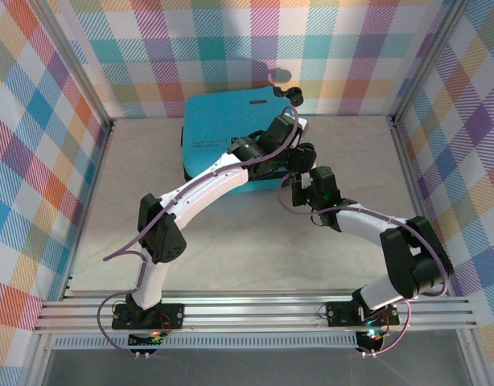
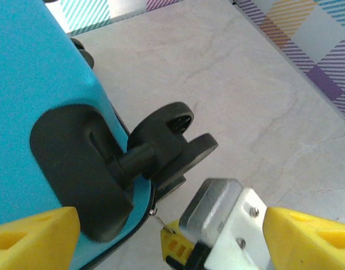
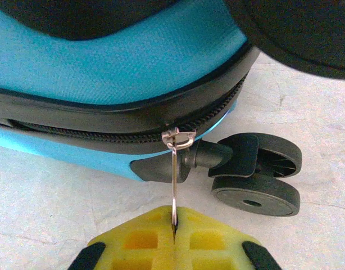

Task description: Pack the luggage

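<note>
- Turquoise hard shell: the luggage [image 1: 223, 133] lies flat on the pale table [image 1: 231, 249], at the far middle, just in front of the checked back wall [image 1: 231, 40].
- Its black wheels point to the right, and the 2 halves of the shell lie together.
- A black zipper band [image 3: 105, 121] runs round the edge between the 2 halves.
- The right gripper [image 3: 173, 228] sits low at the right side of the luggage, close to a wheeled corner.
- Its 2 yellow pads [image 3: 139, 239] are pressed together and pinch the lower end of a thin metal zipper pull [image 3: 174, 185].
- The pull runs straight up from the pads to the slider on the zipper band, at the rounded corner.
- Just right of the slider a double wheel [image 3: 262, 171] stands on the table, on a short black stem.
- The left arm reaches across the top of the luggage, and the left gripper [image 1: 293, 119] hangs over the near right corner.
- Its jaws stand wide apart and hold nothing.
- In the left wrist view 1 yellow finger [image 2: 32, 236] sits in front of the blue shell and the other over bare table.
- Between those 2 fingers lie the black wheel mount [image 2: 77, 169], the wheel, and the silver and white tip of the right gripper.
</note>
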Robot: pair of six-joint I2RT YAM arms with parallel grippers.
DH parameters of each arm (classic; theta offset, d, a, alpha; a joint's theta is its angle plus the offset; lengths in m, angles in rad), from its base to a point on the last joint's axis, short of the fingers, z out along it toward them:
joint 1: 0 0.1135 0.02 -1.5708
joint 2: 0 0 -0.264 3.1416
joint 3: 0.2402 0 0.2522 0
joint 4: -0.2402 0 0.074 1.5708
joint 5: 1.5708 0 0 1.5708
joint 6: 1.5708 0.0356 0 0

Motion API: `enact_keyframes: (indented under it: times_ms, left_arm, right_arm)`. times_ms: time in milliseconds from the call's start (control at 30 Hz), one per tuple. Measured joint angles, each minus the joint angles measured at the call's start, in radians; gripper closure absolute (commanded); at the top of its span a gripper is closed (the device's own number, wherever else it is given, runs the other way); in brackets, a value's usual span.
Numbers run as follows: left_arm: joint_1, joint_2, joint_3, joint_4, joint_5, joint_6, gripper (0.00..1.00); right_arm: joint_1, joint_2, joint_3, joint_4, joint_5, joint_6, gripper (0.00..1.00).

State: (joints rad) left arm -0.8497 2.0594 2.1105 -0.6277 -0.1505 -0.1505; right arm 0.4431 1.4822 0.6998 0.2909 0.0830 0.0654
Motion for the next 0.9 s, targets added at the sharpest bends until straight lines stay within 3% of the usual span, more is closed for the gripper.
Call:
enact_keyframes:
  times_ms: [200,433,900]
  left_arm:
    - [0.0,0.023,0.014,0.091,0.066,0.006,0.14]
    - [0.0,0.161,0.151,0.156,0.159,-0.025,0.15]
    - [0.002,0.222,0.208,0.08,0.108,-0.113,0.16]
  right_arm:
    - [0.04,-0.032,-0.031,0.0,0.014,-0.002,1.0]
    - [0.064,-0.071,-0.056,0.0,0.014,-0.002,1.0]
    - [0.066,-0.084,-0.064,-0.009,0.058,-0.015,1.0]
